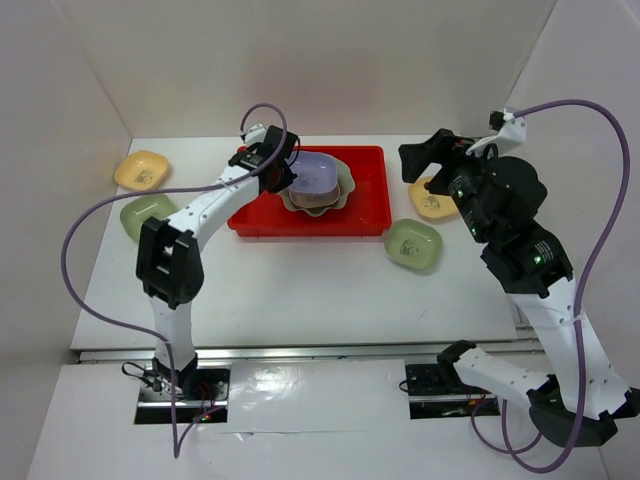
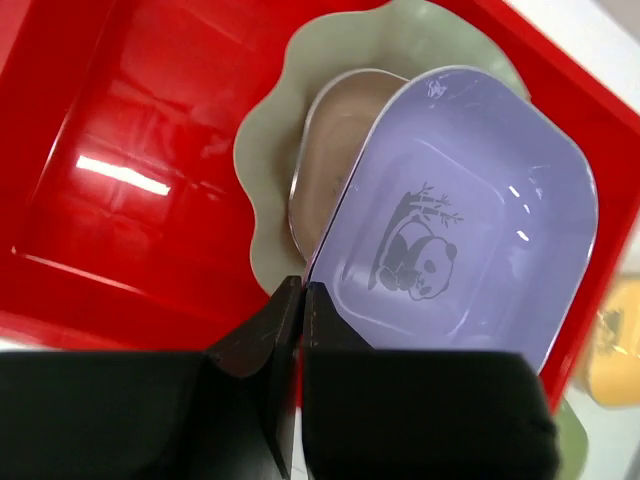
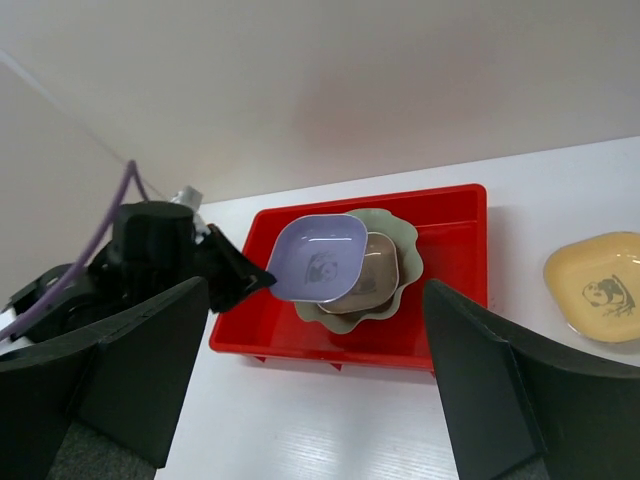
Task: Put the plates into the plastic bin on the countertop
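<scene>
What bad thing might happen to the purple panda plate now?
The left tool pinches only the edge of the tilted lavender rounded-square panda dish, so it might slip out. Let go like this, it could land lopsided on the pinkish-beige dish and slide off the stack inside the bright red plastic bin.

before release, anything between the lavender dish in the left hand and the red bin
Only stacked dishes: the left hand pinches the lavender rounded-square dish over the pinkish-beige dish and pale green scalloped plate, both already inside the red plastic bin.

A robotics lab booth: plain white walls (image 1: 330, 60) box in the countertop (image 1: 300, 290).
</scene>
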